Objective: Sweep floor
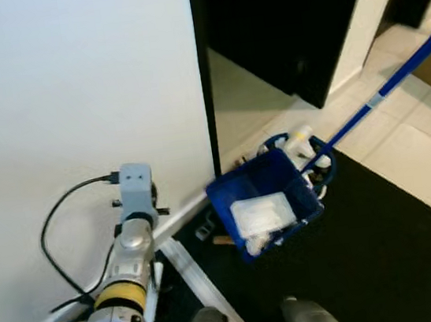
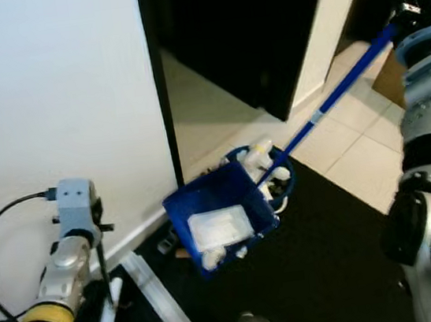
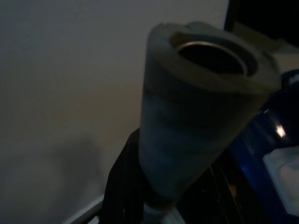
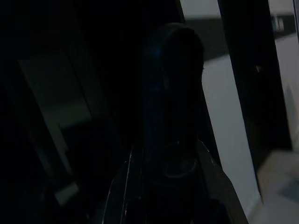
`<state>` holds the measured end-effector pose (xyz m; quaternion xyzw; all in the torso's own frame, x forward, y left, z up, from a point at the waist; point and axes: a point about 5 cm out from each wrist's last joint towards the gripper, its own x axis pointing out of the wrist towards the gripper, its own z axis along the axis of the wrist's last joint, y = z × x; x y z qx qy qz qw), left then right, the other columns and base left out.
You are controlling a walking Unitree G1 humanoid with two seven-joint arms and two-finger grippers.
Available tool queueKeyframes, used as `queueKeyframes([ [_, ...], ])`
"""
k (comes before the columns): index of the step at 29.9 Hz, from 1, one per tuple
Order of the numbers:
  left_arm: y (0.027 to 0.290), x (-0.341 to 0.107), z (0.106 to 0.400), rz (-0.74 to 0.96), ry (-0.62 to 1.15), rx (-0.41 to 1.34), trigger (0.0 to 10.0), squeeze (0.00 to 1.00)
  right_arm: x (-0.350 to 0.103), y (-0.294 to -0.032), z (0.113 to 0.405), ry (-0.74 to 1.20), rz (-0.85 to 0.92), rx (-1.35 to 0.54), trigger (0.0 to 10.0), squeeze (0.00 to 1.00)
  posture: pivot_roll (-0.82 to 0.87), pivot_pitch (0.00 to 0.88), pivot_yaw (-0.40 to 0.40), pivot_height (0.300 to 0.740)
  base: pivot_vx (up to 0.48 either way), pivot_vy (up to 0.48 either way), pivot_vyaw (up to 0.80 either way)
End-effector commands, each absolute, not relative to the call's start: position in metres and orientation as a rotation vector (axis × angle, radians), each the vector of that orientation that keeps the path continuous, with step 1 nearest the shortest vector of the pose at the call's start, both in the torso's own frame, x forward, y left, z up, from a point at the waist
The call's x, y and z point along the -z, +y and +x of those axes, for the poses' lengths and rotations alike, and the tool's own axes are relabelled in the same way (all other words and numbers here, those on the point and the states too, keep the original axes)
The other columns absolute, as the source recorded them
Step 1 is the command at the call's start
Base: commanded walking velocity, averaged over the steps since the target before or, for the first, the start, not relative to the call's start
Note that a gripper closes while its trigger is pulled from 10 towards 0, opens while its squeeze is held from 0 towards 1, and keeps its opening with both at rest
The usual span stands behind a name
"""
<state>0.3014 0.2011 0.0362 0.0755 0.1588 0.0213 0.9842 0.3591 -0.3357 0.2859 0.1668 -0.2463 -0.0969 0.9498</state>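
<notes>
Dustpan (image 2: 221,217), blue, tilted above black mat (image 2: 339,256) near white wall (image 2: 48,96), holds white debris. Long blue handle (image 2: 326,99) runs up to right gripper (image 2: 407,13), fingers wrapped around handle end. Left gripper (image 3: 126,196) clamps grey tube (image 3: 196,112) beside wall, thin stick (image 2: 104,283) hanging to floor.

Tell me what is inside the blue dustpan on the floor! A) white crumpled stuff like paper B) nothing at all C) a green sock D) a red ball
A: the blue dustpan, sitting by the wall at the end of its long blue handle, has a pile of white crumpled stuff lying inside it.
</notes>
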Motion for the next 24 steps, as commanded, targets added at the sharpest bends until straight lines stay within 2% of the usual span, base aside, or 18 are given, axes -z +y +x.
queueKeyframes([
  [1,0.193,-0.025,0.295,0.118,0.370,-0.033,10.0,0.00,-0.308,-0.339,0.355,-0.604,0.357,0.196,10.0,0.00,0.02,0.000,-0.064,0.740,0.000,-0.480,0.79],
  [24,0.200,-0.018,0.291,0.158,0.417,-0.113,10.0,0.00,-0.324,-0.366,0.344,-0.674,0.341,0.313,10.0,0.00,0.02,0.000,-0.066,0.740,0.000,-0.480,0.78],
])
